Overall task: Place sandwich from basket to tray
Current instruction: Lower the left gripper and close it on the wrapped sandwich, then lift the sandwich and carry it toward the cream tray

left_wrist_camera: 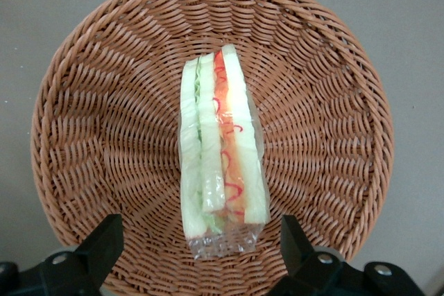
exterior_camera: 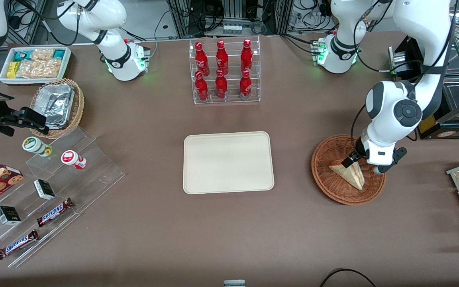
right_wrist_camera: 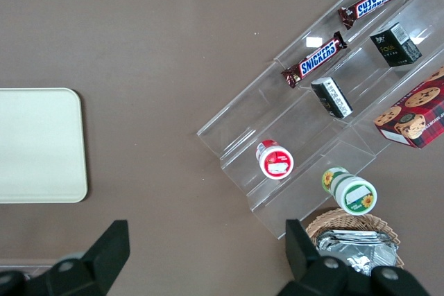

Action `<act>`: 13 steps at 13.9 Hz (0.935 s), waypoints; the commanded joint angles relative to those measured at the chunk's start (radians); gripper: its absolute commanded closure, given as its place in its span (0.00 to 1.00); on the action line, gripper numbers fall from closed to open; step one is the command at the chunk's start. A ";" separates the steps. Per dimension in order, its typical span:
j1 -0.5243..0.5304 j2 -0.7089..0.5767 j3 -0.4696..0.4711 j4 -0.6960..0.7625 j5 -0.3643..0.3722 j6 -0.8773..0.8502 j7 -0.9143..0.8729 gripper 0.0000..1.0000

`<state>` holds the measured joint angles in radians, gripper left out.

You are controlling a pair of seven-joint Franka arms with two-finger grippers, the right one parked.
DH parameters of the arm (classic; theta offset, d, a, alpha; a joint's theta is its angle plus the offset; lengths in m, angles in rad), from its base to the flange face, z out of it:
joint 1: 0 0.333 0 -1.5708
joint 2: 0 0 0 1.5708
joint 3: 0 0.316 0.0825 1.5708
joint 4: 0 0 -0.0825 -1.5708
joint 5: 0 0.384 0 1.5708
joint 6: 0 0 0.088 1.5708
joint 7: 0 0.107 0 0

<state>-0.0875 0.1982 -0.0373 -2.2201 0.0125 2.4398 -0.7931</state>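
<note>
The hand (left_wrist_camera: pixel 201 247) hovers spread above the wrapped sandwich (left_wrist_camera: pixel 220 147) in the basket (left_wrist_camera: pixel 76 129). Closing off-centre could pinch only slippery wrapper and drop it short of the tray (exterior_camera: pixel 228 162).

Gripper (exterior_camera: pixel 360 162) hangs low over the basket (exterior_camera: pixel 325 175), fingers (left_wrist_camera: pixel 103 244) spread wide, one to each side of the sandwich (left_wrist_camera: pixel 222 147) and clear of it. The sandwich stands on edge in the basket's middle, wicker floor bare around it. Brown table (exterior_camera: pixel 293 223) between basket and tray (exterior_camera: pixel 228 162) carries no object. The tray surface is bare. 1 obstacle stands near: the clear rack of 6 red bottles (exterior_camera: pixel 224 71), farther from the front camera than the tray, with a strip of table between.
</note>
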 commanded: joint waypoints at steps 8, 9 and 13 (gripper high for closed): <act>0.002 0.099 0.004 0.029 0.015 0.116 -0.081 0.32; -0.001 0.102 0.002 0.042 0.017 0.116 -0.125 0.53; -0.006 0.116 0.002 0.077 0.018 0.102 -0.138 0.89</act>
<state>-0.0879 0.3029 -0.0361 -2.1730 0.0125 2.5485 -0.8950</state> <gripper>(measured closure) 0.542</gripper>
